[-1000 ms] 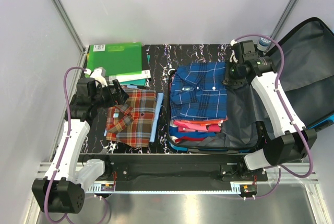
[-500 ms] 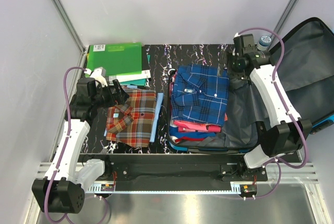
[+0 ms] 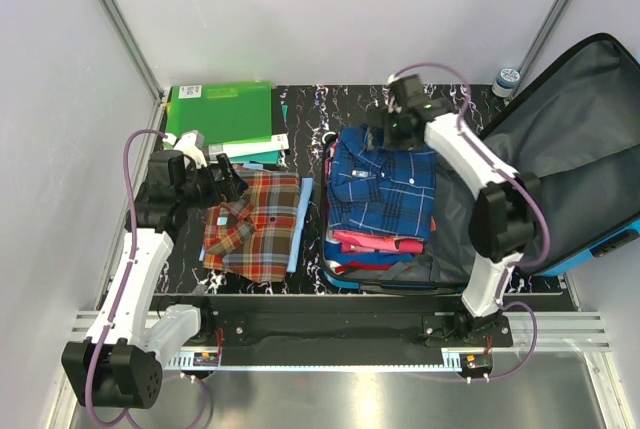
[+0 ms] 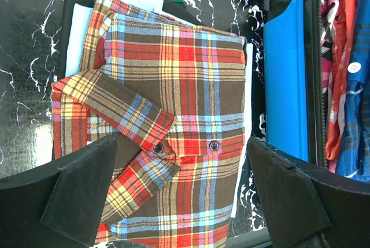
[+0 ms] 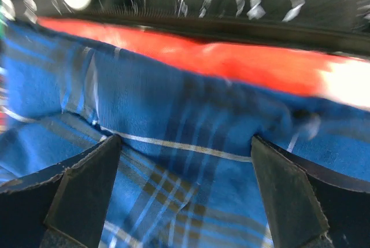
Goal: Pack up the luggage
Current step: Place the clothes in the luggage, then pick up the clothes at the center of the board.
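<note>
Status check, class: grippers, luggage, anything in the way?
Left gripper open over red plaid shirt. Right gripper open above blue plaid shirt in luggage. Nothing blocking.

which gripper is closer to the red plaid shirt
Left. The left gripper hovers over the red plaid shirt; the right gripper is over the blue plaid shirt in the luggage.

Black marbled table (image 3: 310, 104) with luggage (image 3: 585, 144) and green folders (image 3: 220, 109).

You see plain white walls (image 3: 340, 9) around a black table (image 3: 305, 109) with white streaks. Two shiny metal poles (image 3: 118, 19) stand at its back corners.
</note>
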Motion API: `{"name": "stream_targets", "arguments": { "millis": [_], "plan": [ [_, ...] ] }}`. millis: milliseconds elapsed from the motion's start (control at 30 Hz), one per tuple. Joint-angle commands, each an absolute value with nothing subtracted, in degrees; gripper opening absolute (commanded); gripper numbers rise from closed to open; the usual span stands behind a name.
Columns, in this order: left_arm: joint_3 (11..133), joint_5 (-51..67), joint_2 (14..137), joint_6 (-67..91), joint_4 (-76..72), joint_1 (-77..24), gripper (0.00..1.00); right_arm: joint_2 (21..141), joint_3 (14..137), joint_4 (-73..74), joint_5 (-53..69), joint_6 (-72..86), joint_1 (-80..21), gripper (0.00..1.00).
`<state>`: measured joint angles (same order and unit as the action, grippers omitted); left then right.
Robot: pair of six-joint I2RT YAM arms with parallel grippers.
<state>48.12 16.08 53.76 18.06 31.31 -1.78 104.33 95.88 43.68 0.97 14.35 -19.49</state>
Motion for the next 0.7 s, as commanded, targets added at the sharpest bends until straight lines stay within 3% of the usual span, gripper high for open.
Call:
{"name": "stream_targets", "arguments": {
  "millis": [0,267,533,667],
  "plan": [
    [48.0,17.2,53.7,18.4,28.4,-1.4,0.99,107.9,90.7,40.9,1.4,14.4,-25.5,0.99],
    [47.8,16.6,53.9,18.3,28.4,-1.4,0.99,108.8,81.2,37.8,1.1,16.4,-29.9,0.98],
    [48.3,10.7,56.2,17.8,29.9,-1.4,0.99,99.2,90.3,40.7,-4.2,17.6,-30.6,0.99],
    [48.5,7.9,55.5,17.4,30.1,-1.4,0.99,95.6,95.3,40.2,-3.0,19.0,-35.6,0.98]
  ]
}}
